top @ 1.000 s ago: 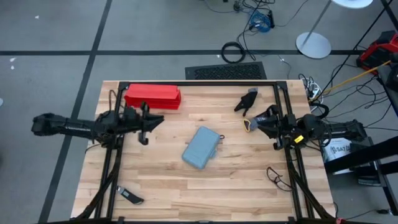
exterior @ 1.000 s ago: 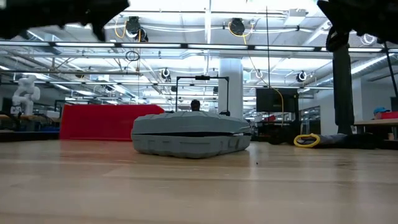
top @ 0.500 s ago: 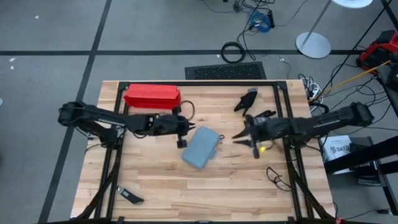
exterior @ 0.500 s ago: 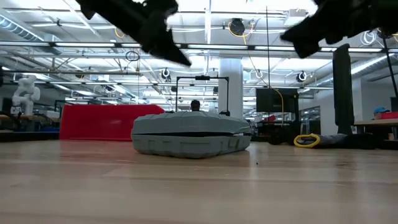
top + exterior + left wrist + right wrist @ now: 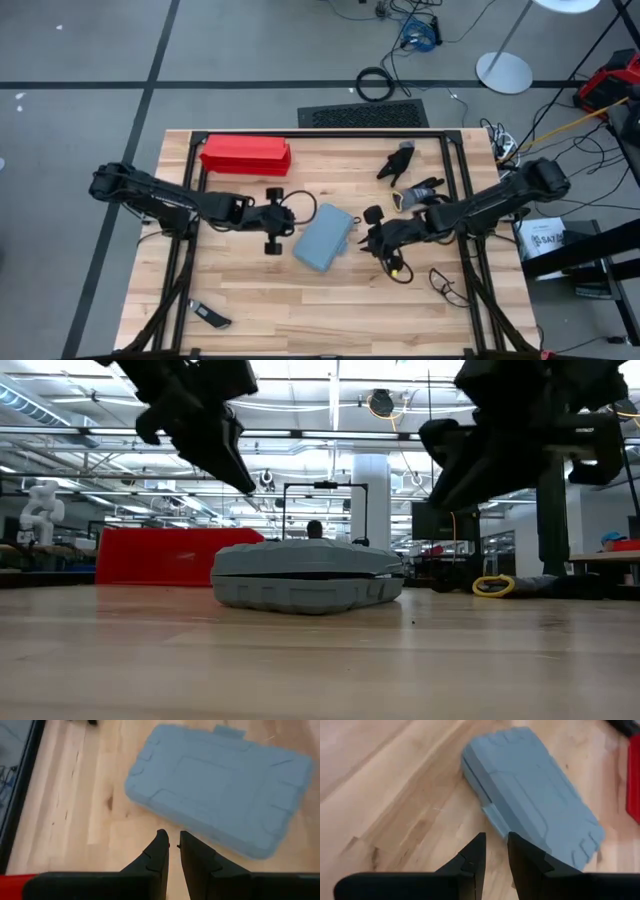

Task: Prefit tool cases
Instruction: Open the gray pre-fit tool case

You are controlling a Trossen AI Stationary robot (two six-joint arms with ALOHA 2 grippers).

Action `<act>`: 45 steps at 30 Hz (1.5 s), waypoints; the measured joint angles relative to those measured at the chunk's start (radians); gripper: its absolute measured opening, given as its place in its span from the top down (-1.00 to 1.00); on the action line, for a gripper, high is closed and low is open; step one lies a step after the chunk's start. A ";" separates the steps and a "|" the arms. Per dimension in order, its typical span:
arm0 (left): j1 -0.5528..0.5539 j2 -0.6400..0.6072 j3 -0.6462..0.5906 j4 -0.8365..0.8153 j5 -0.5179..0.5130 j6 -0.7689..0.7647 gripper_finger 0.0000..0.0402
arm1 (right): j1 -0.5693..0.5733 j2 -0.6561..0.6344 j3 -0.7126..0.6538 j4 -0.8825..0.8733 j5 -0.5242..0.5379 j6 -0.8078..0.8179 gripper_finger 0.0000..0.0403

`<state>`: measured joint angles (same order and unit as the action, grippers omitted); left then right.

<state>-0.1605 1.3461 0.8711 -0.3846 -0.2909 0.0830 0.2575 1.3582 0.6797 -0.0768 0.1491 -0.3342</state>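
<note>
The left gripper [image 5: 290,218] hangs above the table [image 5: 250,290] just left of the tool case [image 5: 325,237], its fingers [image 5: 158,856] drawn to a narrow slit, holding nothing. The right gripper [image 5: 368,238] hovers just right of the case, fingers [image 5: 474,854] likewise nearly together and empty. One blue-grey tool case lies closed and flat near the table's middle, between the two grippers. One red box [image 5: 245,155] sits at the far left edge, well apart.
</note>
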 joint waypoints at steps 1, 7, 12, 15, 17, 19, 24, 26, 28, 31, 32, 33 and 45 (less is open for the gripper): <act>-0.010 0.000 0.000 -0.007 -0.003 -0.010 0.74 | 0.000 0.011 0.010 0.002 0.020 0.026 0.64; -0.032 0.001 0.000 -0.137 -0.147 -0.091 0.74 | 0.007 0.082 0.047 0.034 0.076 -0.021 0.64; -0.032 0.001 0.000 -0.267 -0.197 -0.171 0.74 | 0.047 0.171 0.048 0.082 0.148 -0.121 0.64; -0.032 0.001 0.000 -0.297 -0.204 -0.205 0.74 | 0.071 0.209 0.048 0.121 0.201 -0.123 0.64; -0.032 0.001 0.000 -0.299 -0.204 -0.207 0.74 | 0.086 0.232 0.048 0.138 0.229 -0.123 0.64; -0.032 0.001 0.000 -0.298 -0.204 -0.207 0.74 | 0.096 0.260 0.048 0.172 0.261 -0.128 0.64; -0.032 0.001 0.000 -0.296 -0.204 -0.207 0.74 | 0.116 0.327 0.048 0.211 0.319 -0.158 0.64; -0.032 0.001 0.000 -0.295 -0.204 -0.208 0.74 | 0.120 0.351 0.048 0.223 0.360 -0.169 0.64; -0.032 0.001 0.000 -0.293 -0.204 -0.208 0.74 | 0.124 0.377 0.048 0.242 0.406 -0.181 0.64; -0.032 0.001 0.000 -0.274 -0.204 -0.208 0.74 | 0.124 0.409 0.048 0.262 0.465 -0.196 0.64; -0.032 0.001 0.000 -0.273 -0.204 -0.208 0.74 | 0.124 0.414 0.048 0.262 0.473 -0.202 0.64; -0.032 0.001 0.000 -0.272 -0.204 -0.208 0.74 | 0.124 0.420 0.048 0.267 0.478 -0.204 0.64; -0.032 0.001 0.000 -0.248 -0.204 -0.209 0.74 | 0.125 0.424 0.047 0.304 0.473 -0.218 0.95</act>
<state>-0.1921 1.3472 0.8707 -0.6327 -0.4953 -0.1261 0.3828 1.7821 0.7265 0.2270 0.6224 -0.5518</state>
